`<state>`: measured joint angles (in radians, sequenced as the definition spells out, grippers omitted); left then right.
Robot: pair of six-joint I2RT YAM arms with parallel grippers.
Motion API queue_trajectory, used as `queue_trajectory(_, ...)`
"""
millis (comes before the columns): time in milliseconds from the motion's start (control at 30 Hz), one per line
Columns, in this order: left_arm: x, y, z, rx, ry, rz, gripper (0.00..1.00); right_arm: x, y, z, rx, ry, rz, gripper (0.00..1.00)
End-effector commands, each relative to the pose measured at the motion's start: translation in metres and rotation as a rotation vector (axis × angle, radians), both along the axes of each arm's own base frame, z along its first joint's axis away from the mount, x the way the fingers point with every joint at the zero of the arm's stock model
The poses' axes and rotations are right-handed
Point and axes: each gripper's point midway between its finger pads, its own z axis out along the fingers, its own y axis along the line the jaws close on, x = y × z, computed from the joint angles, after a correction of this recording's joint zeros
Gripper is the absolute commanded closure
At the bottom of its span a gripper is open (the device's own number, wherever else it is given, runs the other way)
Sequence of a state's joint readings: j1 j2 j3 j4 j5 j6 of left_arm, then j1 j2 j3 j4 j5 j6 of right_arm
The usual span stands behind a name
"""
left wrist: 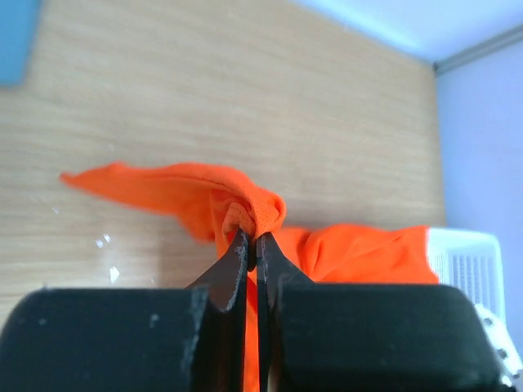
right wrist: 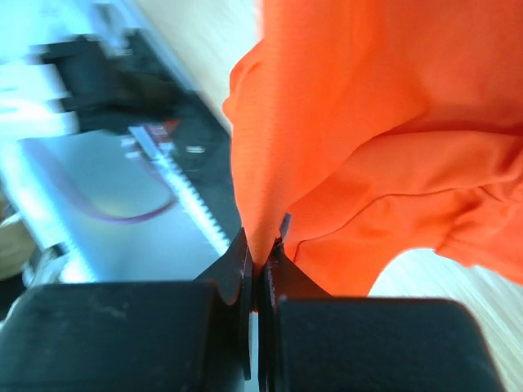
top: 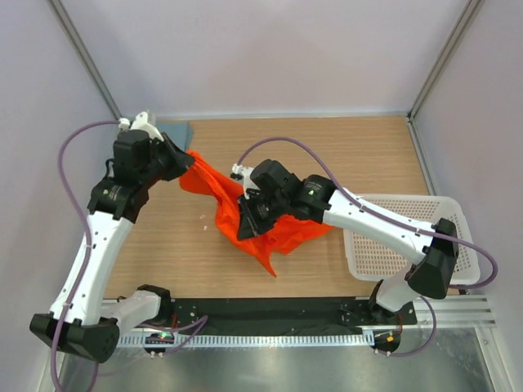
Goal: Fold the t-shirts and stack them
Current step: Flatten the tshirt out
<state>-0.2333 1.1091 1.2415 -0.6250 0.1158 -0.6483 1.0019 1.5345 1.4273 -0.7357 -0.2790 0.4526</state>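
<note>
A bright orange t-shirt (top: 282, 233) hangs bunched between my two grippers above the middle of the wooden table. My left gripper (top: 189, 158) is shut on its upper left edge; in the left wrist view the jaws (left wrist: 252, 237) pinch a small fold of the orange t-shirt (left wrist: 368, 253). My right gripper (top: 244, 216) is shut on the cloth lower down, and its wrist view shows the jaws (right wrist: 261, 245) clamped on a fold of the orange t-shirt (right wrist: 368, 122). The grey-blue t-shirt (top: 177, 131) lies at the far left corner, mostly hidden behind my left arm.
A white perforated basket (top: 409, 241) sits at the table's right side, under my right arm, and shows in the left wrist view as the basket (left wrist: 470, 261). Cage posts and walls stand behind and at both sides. A black rail (top: 270, 310) runs along the near edge.
</note>
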Motion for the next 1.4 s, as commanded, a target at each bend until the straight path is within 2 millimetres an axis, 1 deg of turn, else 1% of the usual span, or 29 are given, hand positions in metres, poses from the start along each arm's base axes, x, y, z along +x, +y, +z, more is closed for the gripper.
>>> queue_trajectory(0,-0.006,0.038,0.048,0.1,-0.133,0.143,1.0,-0.032,0.037,0.051,0.186,0.029,0.163,0.99)
queue_trajectory(67,-0.019,0.05,0.092,0.104,-0.242,0.187,1.0,-0.049,0.057,0.054,0.206,0.057,0.239,0.98)
queue_trajectory(167,-0.042,0.077,0.151,0.138,-0.371,0.287,1.0,-0.074,0.088,0.094,0.3,0.064,0.36,0.98)
queue_trajectory(200,-0.048,0.084,0.164,0.15,-0.403,0.307,1.0,-0.075,0.107,0.118,0.347,0.03,0.401,0.99)
queue_trajectory(267,-0.062,0.101,0.194,0.178,-0.476,0.378,1.0,-0.085,0.112,0.135,0.35,0.035,0.456,0.99)
queue_trajectory(333,-0.079,0.114,0.233,0.165,-0.57,0.44,1.0,-0.086,0.12,0.17,0.434,0.01,0.474,0.99)
queue_trajectory(400,-0.081,0.116,0.258,0.151,-0.641,0.454,0.99,-0.083,0.116,0.192,0.479,-0.023,0.463,0.98)
queue_trajectory(467,-0.071,0.107,0.264,0.134,-0.658,0.417,1.0,-0.074,0.113,0.192,0.482,-0.019,0.425,0.99)
queue_trajectory(500,-0.053,0.099,0.26,0.123,-0.639,0.396,1.0,-0.059,0.108,0.175,0.447,0.01,0.38,0.98)
queue_trajectory(567,-0.03,0.074,0.248,0.094,-0.603,0.288,1.0,-0.044,0.097,0.178,0.478,0.019,0.323,0.98)
queue_trajectory(600,-0.002,0.055,0.228,0.071,-0.537,0.229,1.0,-0.035,0.09,0.151,0.433,0.097,0.263,0.98)
queue_trajectory(633,0.015,0.04,0.215,0.052,-0.504,0.171,1.0,-0.014,0.074,0.165,0.485,0.062,0.206,0.98)
queue_trajectory(667,0.032,0.025,0.2,0.03,-0.459,0.113,1.0,-0.003,0.063,0.158,0.482,0.067,0.16,0.99)
queue_trajectory(700,0.04,-0.006,0.183,-0.022,-0.407,-0.034,1.0,0.008,0.05,0.117,0.414,0.136,0.074,0.99)
queue_trajectory(733,0.071,-0.026,0.145,-0.055,-0.293,-0.087,1.0,0.035,0.032,0.114,0.44,0.115,-0.011,0.99)
queue_trajectory(767,0.08,-0.041,0.121,-0.072,-0.229,-0.144,1.0,0.039,0.014,0.112,0.447,0.126,-0.065,0.99)
queue_trajectory(800,0.089,-0.056,0.099,-0.068,-0.175,-0.182,1.0,0.038,0.001,0.073,0.405,0.217,-0.106,0.98)
queue_trajectory(833,0.103,-0.081,0.058,-0.038,-0.098,-0.24,1.0,0.042,-0.012,0.056,0.385,0.245,-0.14,0.99)
queue_trajectory(867,0.109,-0.094,0.033,-0.02,-0.06,-0.268,1.0,0.046,-0.027,0.044,0.368,0.245,-0.177,0.99)
queue_trajectory(900,0.116,-0.107,0.009,0.002,-0.024,-0.289,1.0,0.038,-0.041,0.004,0.291,0.286,-0.207,0.98)
queue_trajectory(933,0.127,-0.121,-0.031,0.024,0.052,-0.312,1.0,0.037,-0.051,-0.018,0.238,0.274,-0.24,0.98)
queue_trajectory(1000,0.13,-0.155,-0.068,0.045,0.114,-0.368,1.0,0.026,-0.072,-0.057,0.156,0.31,-0.286,0.98)
queue_trajectory(1033,0.13,-0.174,-0.111,0.068,0.202,-0.401,1.0,0.029,-0.083,-0.066,0.13,0.308,-0.319,0.98)
queue_trajectory(1100,0.14,-0.189,-0.118,0.083,0.217,-0.406,0.99,0.026,-0.103,-0.08,0.046,0.305,-0.351,0.99)
queue_trajectory(1133,0.138,-0.193,-0.148,0.103,0.295,-0.408,0.98,0.031,-0.113,-0.085,0.005,0.295,-0.388,0.98)
queue_trajectory(1167,0.147,-0.197,-0.134,0.1,0.27,-0.402,0.87,0.028,-0.121,-0.088,-0.033,0.299,-0.393,0.98)
queue_trajectory(1200,0.147,-0.198,-0.137,0.107,0.288,-0.404,0.84,0.028,-0.127,-0.091,-0.06,0.304,-0.415,0.98)
queue_trajectory(1333,0.148,-0.167,-0.119,0.251,0.268,-0.348,0.62,0.041,-0.165,-0.1,-0.22,0.217,-0.502,0.98)
queue_trajectory(1367,0.145,-0.158,-0.097,0.277,0.224,-0.348,0.53,0.049,-0.18,-0.102,-0.278,0.193,-0.547,0.98)
